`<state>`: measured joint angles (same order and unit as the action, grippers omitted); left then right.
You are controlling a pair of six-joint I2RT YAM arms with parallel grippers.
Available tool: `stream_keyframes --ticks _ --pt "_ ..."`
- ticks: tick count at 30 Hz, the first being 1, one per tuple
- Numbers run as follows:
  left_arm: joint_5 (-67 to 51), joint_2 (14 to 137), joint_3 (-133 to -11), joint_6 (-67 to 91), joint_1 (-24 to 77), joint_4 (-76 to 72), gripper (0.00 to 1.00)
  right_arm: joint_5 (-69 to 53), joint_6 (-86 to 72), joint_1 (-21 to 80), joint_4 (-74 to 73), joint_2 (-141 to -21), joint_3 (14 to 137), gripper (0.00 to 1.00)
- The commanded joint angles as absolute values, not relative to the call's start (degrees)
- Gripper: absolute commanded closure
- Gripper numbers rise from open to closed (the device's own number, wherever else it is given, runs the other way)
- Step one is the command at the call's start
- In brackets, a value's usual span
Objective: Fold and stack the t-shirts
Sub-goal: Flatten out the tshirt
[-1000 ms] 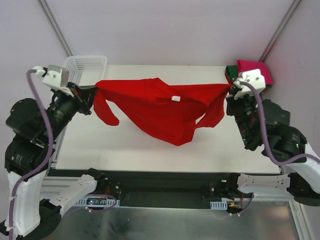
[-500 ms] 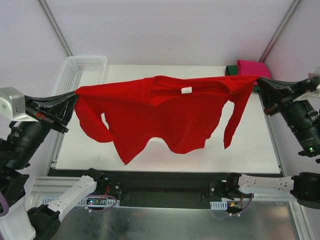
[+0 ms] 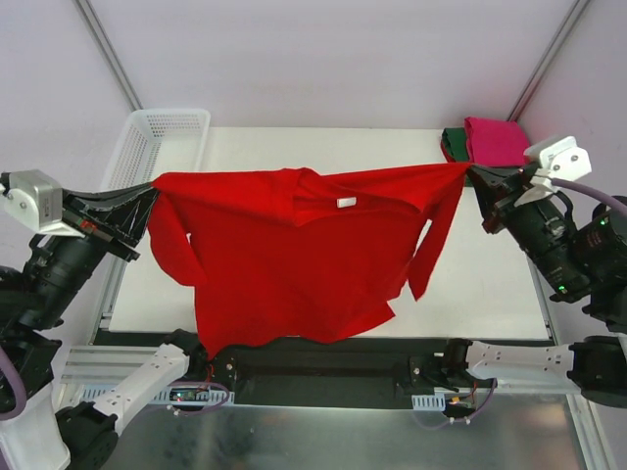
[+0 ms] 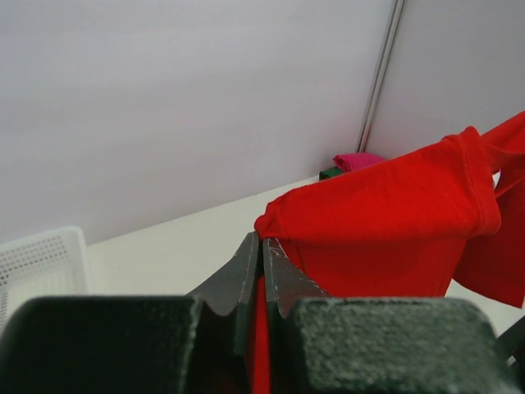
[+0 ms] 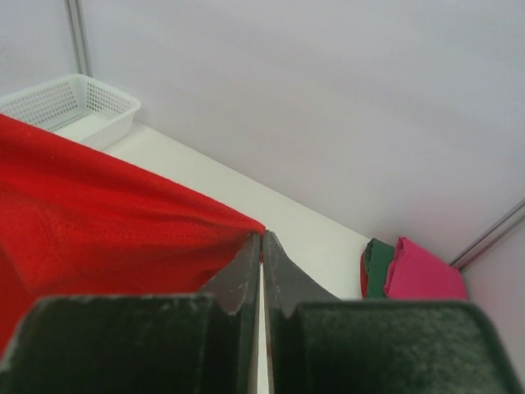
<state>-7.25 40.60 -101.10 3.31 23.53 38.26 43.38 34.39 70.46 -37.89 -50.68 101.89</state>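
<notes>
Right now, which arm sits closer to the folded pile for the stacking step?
Right, probably. The right pincer, shut on the red t-shirt, hangs just beside the folded pink t-shirt and green t-shirt; the left pincer holds the opposite end near the basket.

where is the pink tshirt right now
Top view: the folded magenta-pink cloth t-shirt lies on the white table, far right corner, touching the dark green t-shirt.

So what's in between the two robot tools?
The red t-shirt hangs spread out between them. The left tool pinches one top corner and the right tool the other. The top view shows it.
</notes>
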Motion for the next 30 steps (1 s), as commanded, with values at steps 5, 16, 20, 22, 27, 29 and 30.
stream_keyframes --ticks 5,16,20,22,27,29,30 --pt "-10.4 42.0 -106.7 2.7 22.9 34.9 1.00 40.6 33.1 70.3 -41.1 -50.1 108.9 0.99" --pt "-12.0 32.7 -105.6 6.9 22.9 35.5 1.00 28.0 28.9 70.2 -44.8 -43.1 109.0 0.99" --pt "-9.3 35.4 -104.9 3.9 22.9 34.9 1.00 34.8 32.8 70.2 -39.8 -42.9 104.7 0.99" --pt "-8.7 38.6 -103.1 2.1 22.9 33.2 1.00 40.3 35.6 70.3 -36.4 -43.9 102.1 0.99" --pt "-7.9 48.0 -97.1 0.5 22.9 23.6 1.00 52.8 41.3 70.1 -23.9 -48.1 94.1 0.99" --pt "-8.2 53.1 -95.6 -1.2 22.9 20.6 1.00 55.0 41.1 68.7 -21.8 -50.8 90.9 0.99" --pt "-8.4 54.8 -94.4 -1.5 22.9 18.3 1.00 55.1 40.0 67.8 -21.8 -51.6 90.0 0.99"
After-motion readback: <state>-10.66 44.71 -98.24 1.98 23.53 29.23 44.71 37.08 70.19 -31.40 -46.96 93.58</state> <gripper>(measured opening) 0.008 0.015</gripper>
